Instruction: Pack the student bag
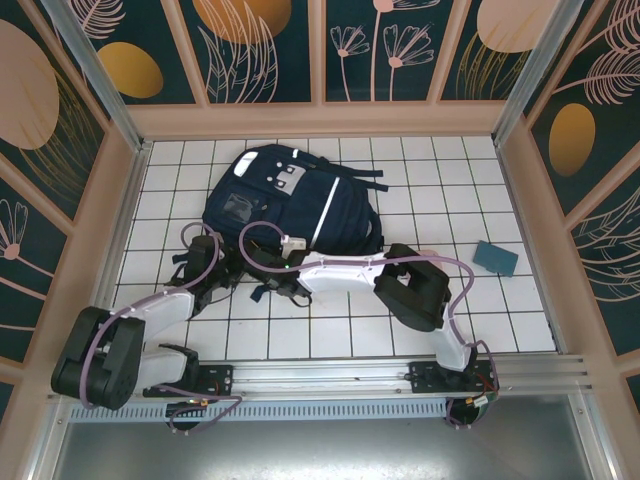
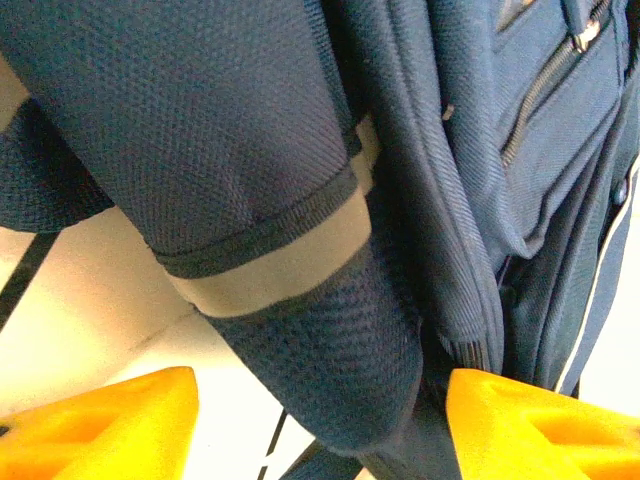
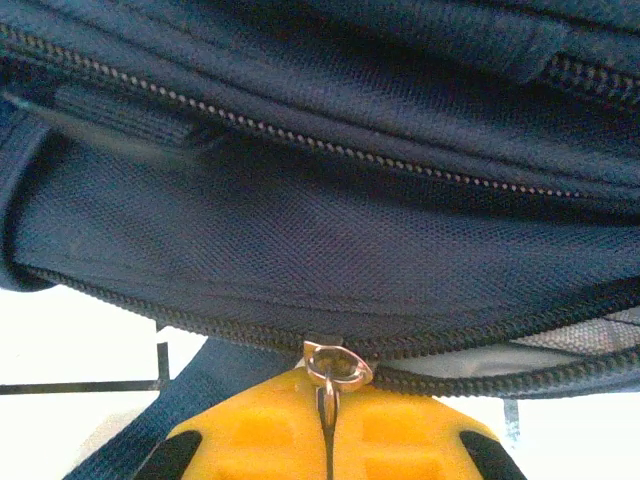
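In the upper middle of the top view, the student bag [image 1: 290, 200] is seen lying flat on the white-tiled desk [image 1: 330, 330], its light grey patches turned up and a white stripe running down its right half. Well apart from it, at the right of the frame, a small teal flat item [image 1: 494, 257] lies on the tiles.

The bag's lower left corner is met by the left gripper [image 1: 205, 255], and its lower edge, nearer the middle, by the right gripper [image 1: 265, 270].

In the left wrist view, the left gripper [image 2: 320, 390] is shown spread. Its yellow fingers [image 2: 110, 420] stand at the two bottom corners of the frame. Between them hangs a padded shoulder strap [image 2: 250, 150] of navy mesh, crossed by a grey band. The left finger is seen clear of the strap; whether the right one touches the fabric cannot be told.

In the right wrist view, the right gripper [image 3: 328, 390] is shown pressed together, its fingers [image 3: 260, 430] pinching the metal zipper pull [image 3: 335, 362] at the bottom middle of the frame. To the left of the pull the zipper teeth are joined. To the right the two rows are parted, and a paler lining is seen between them.
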{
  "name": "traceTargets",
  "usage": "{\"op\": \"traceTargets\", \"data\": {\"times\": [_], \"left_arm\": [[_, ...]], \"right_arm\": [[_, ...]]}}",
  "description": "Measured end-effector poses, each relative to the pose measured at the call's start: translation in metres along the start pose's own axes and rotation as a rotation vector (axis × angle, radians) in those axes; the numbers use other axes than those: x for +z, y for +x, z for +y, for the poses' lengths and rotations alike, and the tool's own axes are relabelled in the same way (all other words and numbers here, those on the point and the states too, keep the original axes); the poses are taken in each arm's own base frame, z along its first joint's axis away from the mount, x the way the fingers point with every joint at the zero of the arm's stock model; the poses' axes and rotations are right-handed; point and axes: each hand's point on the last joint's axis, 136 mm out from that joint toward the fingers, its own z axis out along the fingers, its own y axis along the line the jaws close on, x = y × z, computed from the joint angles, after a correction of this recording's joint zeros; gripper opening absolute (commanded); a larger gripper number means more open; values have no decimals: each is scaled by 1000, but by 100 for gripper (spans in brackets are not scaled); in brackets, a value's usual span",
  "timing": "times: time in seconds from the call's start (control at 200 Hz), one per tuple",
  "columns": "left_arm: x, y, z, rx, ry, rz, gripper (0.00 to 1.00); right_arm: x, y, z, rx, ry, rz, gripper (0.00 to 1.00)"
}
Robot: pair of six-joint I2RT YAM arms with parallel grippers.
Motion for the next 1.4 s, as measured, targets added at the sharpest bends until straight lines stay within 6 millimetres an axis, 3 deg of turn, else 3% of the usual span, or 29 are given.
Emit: {"op": "traceTargets", "data": {"times": [0.115,0.23,0.41,0.701,1.006,1.171,1.401], "left_arm": [[7,-1,-1,-18,17,5,46],[11,-2,-2,-20,25,-1,28],[13,-7,-3,-38,34,-22,0],[10,-11,-2,-11,9,-61,0],[9,-20,-9,31,-19,-86,0],[12,-24,-10,53,-33,-98,0],[19,-40,-5,114,-93,-126,0]], "right_arm": [[-11,-3,3,-30,-41,8,0],[-19,-9,5,-39,-72,9,0],[-19,-9,-15,-42,-52,22,0],[-31,-12,-79,-98,-16,41,0],[-41,-60,-149,-59,26,0,0],[-45,-59,-144,-125,-8,12,0],[-64,-18,-98,-299,-238,97,0]]}}
